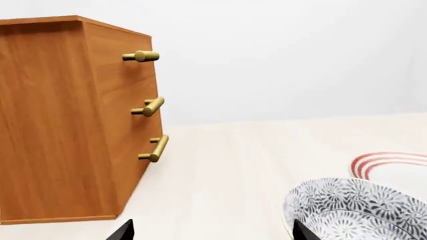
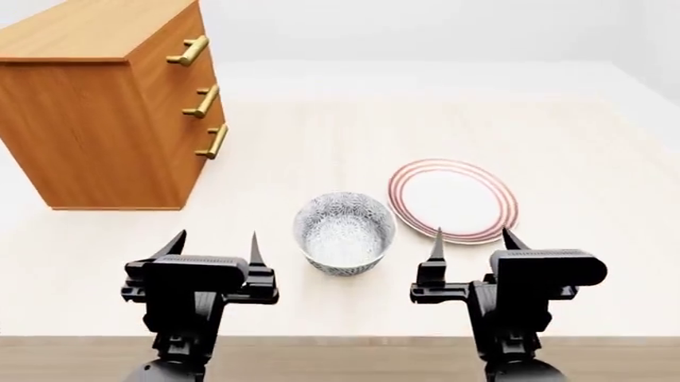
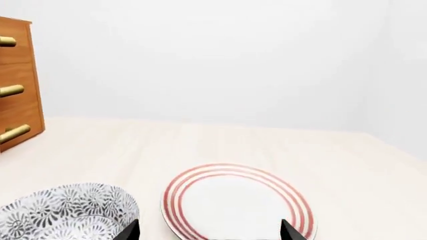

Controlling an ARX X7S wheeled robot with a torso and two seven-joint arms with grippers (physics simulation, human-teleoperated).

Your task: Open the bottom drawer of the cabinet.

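Observation:
The orange-brown cabinet [image 2: 95, 119] stands at the table's far left, its three drawers facing right, all flush and shut. The bottom drawer [image 2: 191, 171] carries the lowest brass bar handle [image 2: 212, 142]. My left gripper [image 2: 216, 239] hovers open and empty near the front edge, well short of the cabinet. In the left wrist view the cabinet [image 1: 53, 120], the bottom drawer [image 1: 137, 170] and its handle [image 1: 157, 148] lie ahead of the left gripper [image 1: 212, 231]. My right gripper [image 2: 473, 237] is open and empty too. The right wrist view catches the cabinet [image 3: 20, 75] at its edge, far from the right gripper [image 3: 210, 231].
A patterned grey bowl [image 2: 342, 232] sits between the two grippers, a little ahead of them. A red-striped white plate [image 2: 451, 199] lies ahead of the right gripper. The table's front edge [image 2: 340, 338] runs just below both grippers.

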